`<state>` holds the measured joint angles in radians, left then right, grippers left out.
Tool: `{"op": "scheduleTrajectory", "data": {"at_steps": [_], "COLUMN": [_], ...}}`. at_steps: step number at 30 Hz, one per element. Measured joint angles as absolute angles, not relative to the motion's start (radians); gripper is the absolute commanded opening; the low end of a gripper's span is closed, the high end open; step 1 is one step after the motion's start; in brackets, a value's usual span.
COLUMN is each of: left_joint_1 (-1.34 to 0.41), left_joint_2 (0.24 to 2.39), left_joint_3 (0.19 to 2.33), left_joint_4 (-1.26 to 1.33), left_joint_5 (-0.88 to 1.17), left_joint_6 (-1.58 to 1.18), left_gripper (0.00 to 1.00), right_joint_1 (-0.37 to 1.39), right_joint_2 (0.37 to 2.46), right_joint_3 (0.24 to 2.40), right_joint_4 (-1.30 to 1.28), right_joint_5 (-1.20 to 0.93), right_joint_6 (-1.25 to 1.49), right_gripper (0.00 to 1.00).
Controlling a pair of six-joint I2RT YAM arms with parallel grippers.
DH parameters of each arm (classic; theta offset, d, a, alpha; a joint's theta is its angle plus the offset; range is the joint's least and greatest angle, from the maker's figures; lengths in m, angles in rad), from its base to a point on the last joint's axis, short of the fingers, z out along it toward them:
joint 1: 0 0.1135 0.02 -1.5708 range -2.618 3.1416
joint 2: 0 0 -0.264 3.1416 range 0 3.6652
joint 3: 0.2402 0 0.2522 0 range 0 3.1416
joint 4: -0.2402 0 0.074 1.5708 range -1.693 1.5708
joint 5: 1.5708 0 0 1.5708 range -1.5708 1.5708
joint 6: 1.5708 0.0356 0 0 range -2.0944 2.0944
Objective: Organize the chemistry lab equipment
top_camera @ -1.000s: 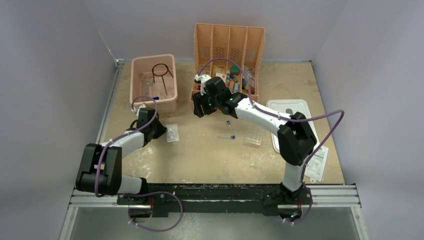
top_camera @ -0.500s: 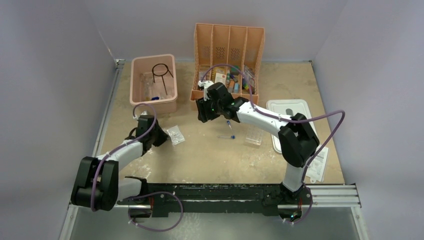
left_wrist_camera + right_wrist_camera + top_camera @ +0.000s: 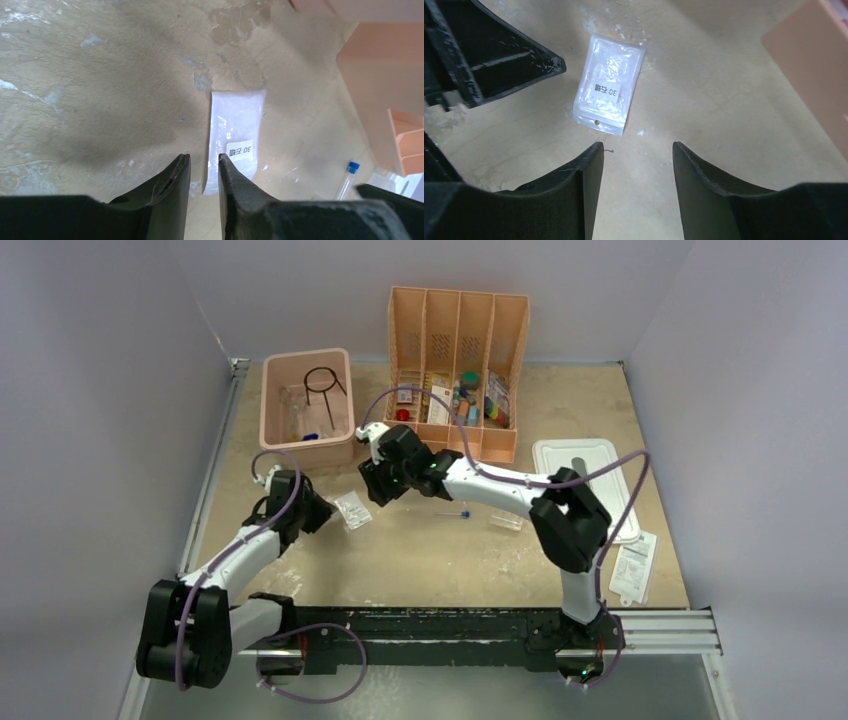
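- Table [image 3: 420,550]: tan top, scuffed w/ white marks, everything sits on it.
- R arm [image 3: 490,483]: stretched across the middle toward the left. L arm [image 3: 235,555]: reaches up along the left side.
- Orange divider rack [image 3: 457,315]: at the back, centre, w/ colourful bits in its slots.
- Pink bin [image 3: 308,451]: back left, just beside the rack.
- White lid [image 3: 560,450]: flat on the right side, partly under the R arm.
- R pincer [image 3: 373,494] [image 3: 636,147]: jaws spread wide, nothing btwn them, above the tabletop just short of the packet.
- L pincer [image 3: 320,512] [image 3: 204,162]: jaws a narrow gap apart, pinching nothing, tips just beside the packet's near end.
- Wire tripod [image 3: 322,385]: black, upright inside the pink bin.
- Clear tube rack [image 3: 507,520]: on the table mid-right, partly hidden by the R arm.
- Clear packet [image 3: 352,510] [image 3: 235,137] [image 3: 610,90]: flat on the table btwn the two pincers, white label w/ "30", not held.
- Blue-capped tube [image 3: 455,513] [image 3: 348,177]: lies on the table btwn packet and tube rack, apart from both.
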<state>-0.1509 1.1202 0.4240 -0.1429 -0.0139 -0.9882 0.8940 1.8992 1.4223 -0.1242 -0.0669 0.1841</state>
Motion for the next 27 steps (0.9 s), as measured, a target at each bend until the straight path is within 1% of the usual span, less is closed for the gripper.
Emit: {"op": "scheduleTrajectory", "data": {"at_steps": [7, 10, 14, 17, 20, 27], "left_joint_1": [-0.077, -0.050, -0.034, -0.033, -0.033, -0.032], "left_joint_2": [1.124, 1.145, 1.180, 1.204, 1.218, 1.249], "left_joint_3": [0.461, 0.473, 0.481, 0.486, 0.484, 0.450], "left_joint_4": [-0.180, -0.189, -0.197, -0.202, -0.196, -0.100], "left_joint_5": [0.001, 0.032, 0.081, 0.110, 0.136, 0.215], "left_joint_6": [-1.020, -1.018, -1.007, -1.000, -1.000, -1.011], "left_gripper": [0.40, 0.43, 0.43, 0.43, 0.45, 0.47], "right_joint_1": [0.945, 0.957, 0.976, 0.991, 0.999, 1.003], "right_joint_2": [2.066, 2.098, 2.109, 2.114, 2.133, 2.163], "right_joint_3": [1.484, 1.484, 1.484, 1.488, 1.494, 1.498], "right_joint_4": [-0.116, -0.113, -0.084, -0.058, -0.034, 0.020], "right_joint_5": [-0.005, 0.025, 0.071, 0.097, 0.112, 0.111], "right_joint_6": [0.181, 0.184, 0.190, 0.194, 0.197, 0.193], "right_gripper": [0.57, 0.58, 0.57, 0.52, 0.40, 0.31]}}
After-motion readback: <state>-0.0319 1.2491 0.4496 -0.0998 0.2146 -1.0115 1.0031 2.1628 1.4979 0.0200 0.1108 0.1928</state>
